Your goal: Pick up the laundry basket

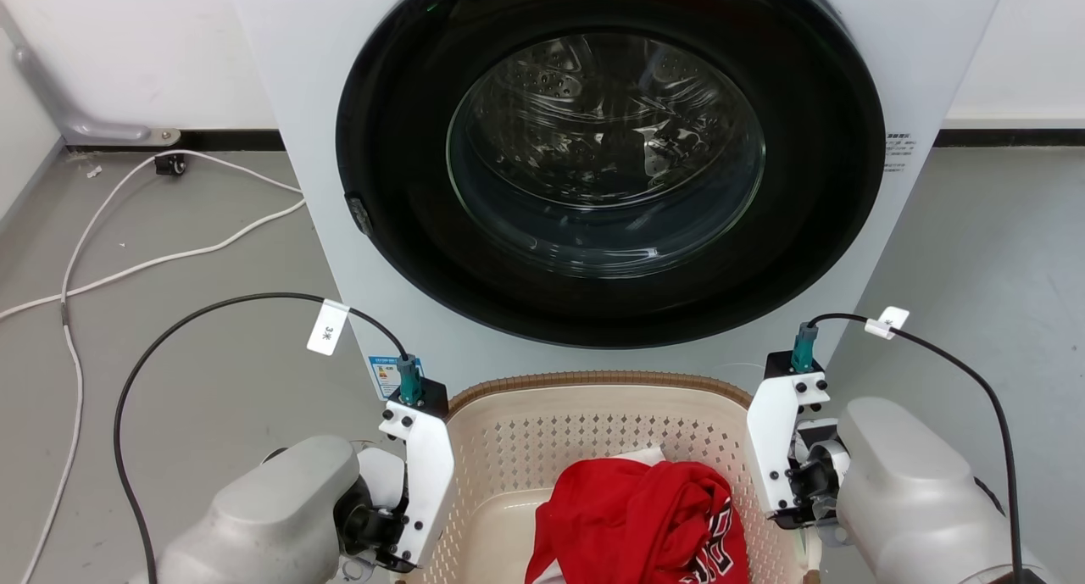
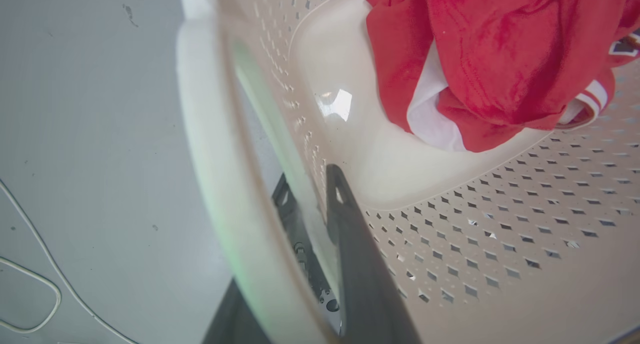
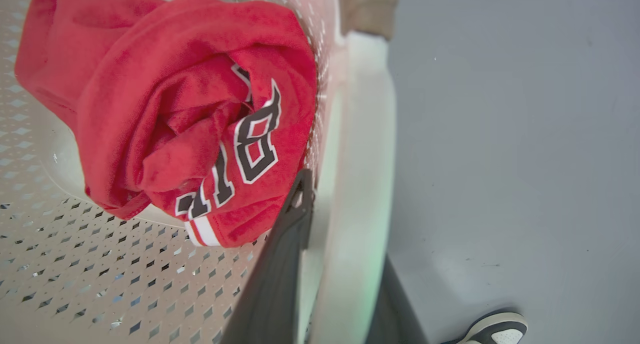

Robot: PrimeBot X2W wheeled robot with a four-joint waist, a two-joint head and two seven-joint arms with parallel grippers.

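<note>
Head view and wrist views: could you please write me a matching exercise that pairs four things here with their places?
Things:
1. shirt
2. white cable
3. shoe
4. basket

Places:
A. directly before the washer
B. inside the basket
C. on the floor, left of the washer
D. bottom edge of the right wrist view

Pairs: 1-B; 2-C; 3-D; 4-A

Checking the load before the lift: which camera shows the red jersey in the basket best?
The right wrist view: the red jersey shows nearly whole, bundled, lettering visible, inside the laundry basket. The left wrist view shows its plain side over white fabric; the head view cuts off its lower part.
</note>
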